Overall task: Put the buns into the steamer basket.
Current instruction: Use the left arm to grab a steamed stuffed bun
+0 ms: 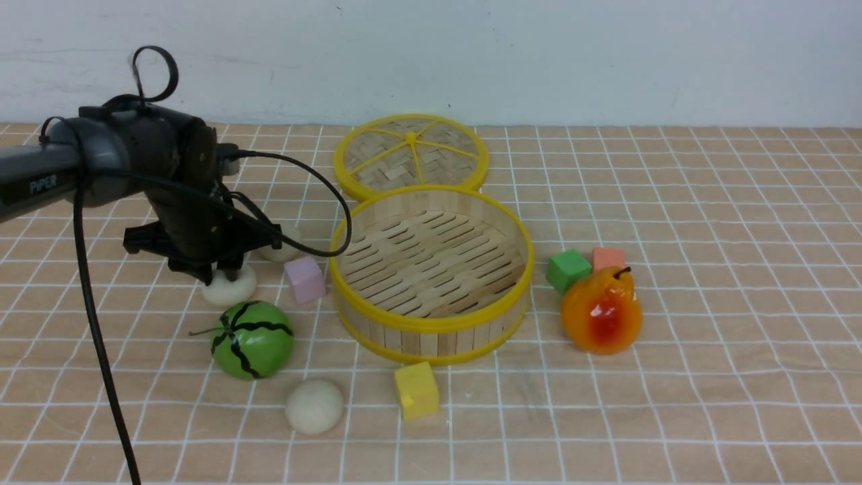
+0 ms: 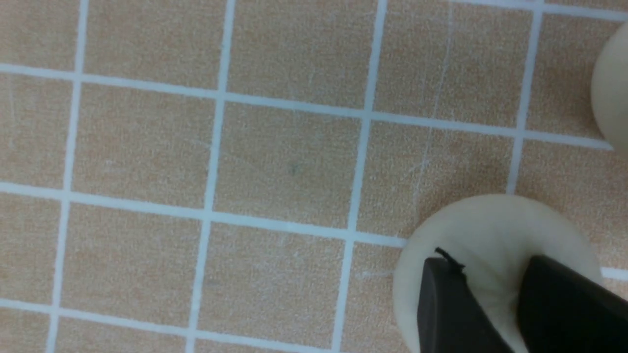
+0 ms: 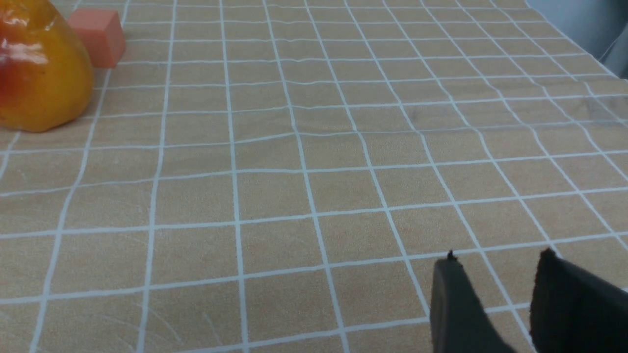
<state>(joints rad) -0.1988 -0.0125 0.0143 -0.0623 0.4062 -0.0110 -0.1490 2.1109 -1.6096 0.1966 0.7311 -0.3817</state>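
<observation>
The steamer basket (image 1: pixel 431 327) stands in the middle of the table with nothing in it. My left gripper (image 1: pixel 217 275) is down at the table to its left. Its jaws are part open at an off-white bun (image 1: pixel 232 289) that rests on the cloth; in the left wrist view the fingers (image 2: pixel 444 304) are apart over the bun (image 2: pixel 490 225). A second bun (image 1: pixel 288 250) lies just behind, partly hidden by the gripper, and also shows in the left wrist view (image 2: pixel 613 88). A third bun (image 1: pixel 314 405) lies near the front. My right gripper (image 3: pixel 498 260) is open and empty above bare cloth, out of the front view.
The woven lid (image 1: pixel 411 155) lies behind the basket. A green watermelon toy (image 1: pixel 252 339) and a pink cube (image 1: pixel 305 279) sit near the left gripper. A yellow cube (image 1: pixel 416 389) is in front of the basket. A green cube (image 1: pixel 568 269), an orange cube (image 1: pixel 609 259) and a pear (image 1: pixel 601 311) are to its right.
</observation>
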